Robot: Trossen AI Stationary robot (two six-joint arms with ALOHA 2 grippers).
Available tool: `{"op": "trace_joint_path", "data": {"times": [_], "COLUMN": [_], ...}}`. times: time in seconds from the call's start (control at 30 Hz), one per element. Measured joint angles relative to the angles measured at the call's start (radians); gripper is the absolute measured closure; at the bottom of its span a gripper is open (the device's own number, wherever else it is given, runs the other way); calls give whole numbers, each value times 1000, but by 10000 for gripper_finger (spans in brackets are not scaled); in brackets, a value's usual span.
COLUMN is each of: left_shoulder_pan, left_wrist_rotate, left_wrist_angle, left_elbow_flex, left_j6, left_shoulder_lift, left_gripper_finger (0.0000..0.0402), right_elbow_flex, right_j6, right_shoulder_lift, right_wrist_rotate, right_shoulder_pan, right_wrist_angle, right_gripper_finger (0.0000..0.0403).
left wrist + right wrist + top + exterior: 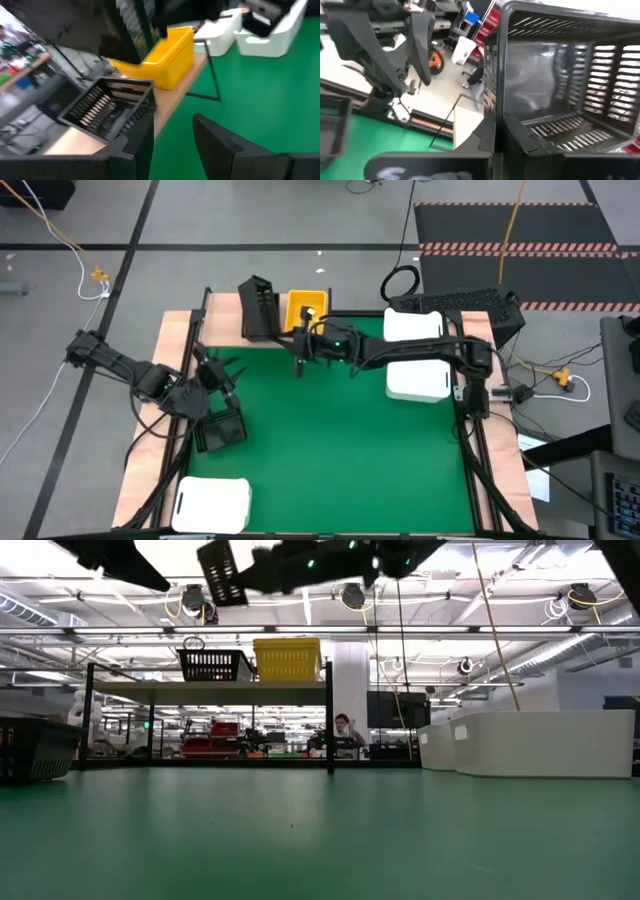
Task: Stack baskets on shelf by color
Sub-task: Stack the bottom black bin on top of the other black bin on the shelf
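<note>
Up high, the right hand (300, 340) is closed tight on a black basket (258, 308), held tipped on its side above the shelf (225, 328). From the low view, another black basket (213, 664) and a yellow basket (288, 658) sit on the shelf side by side. The top view shows the left hand (222, 385), fingers partly apart and empty, over a third black basket (220, 430) on the table (330, 440). White baskets (415, 380) wait nearby.

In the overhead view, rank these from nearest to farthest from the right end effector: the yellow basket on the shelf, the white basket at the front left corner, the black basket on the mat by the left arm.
1. yellow basket, just behind the right end effector
2. black basket, left side
3. white basket, front left corner
</note>
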Motion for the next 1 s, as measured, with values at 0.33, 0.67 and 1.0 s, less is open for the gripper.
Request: {"op": "trace_joint_path", "data": {"times": [0.33,0.67,1.0], "left_shoulder_pan": [140,290,339], "left_wrist_rotate": [-10,-8,3], "left_wrist_angle": [-17,-56,-103], "left_elbow_flex": [0,-1,-1], "left_j6": [149,243,188], "left_shoulder_lift": [-21,-20,-18], "left_gripper_finger": [263,263,263], "right_elbow_flex": [108,373,366], "right_j6": [70,82,139], "right_shoulder_lift": [125,264,243], "right_wrist_rotate": [-63,78,101], "right_shoulder_pan": [-40,-54,-47], "right_wrist_angle": [90,-203,-337], "right_gripper_finger": [398,399,397]}}
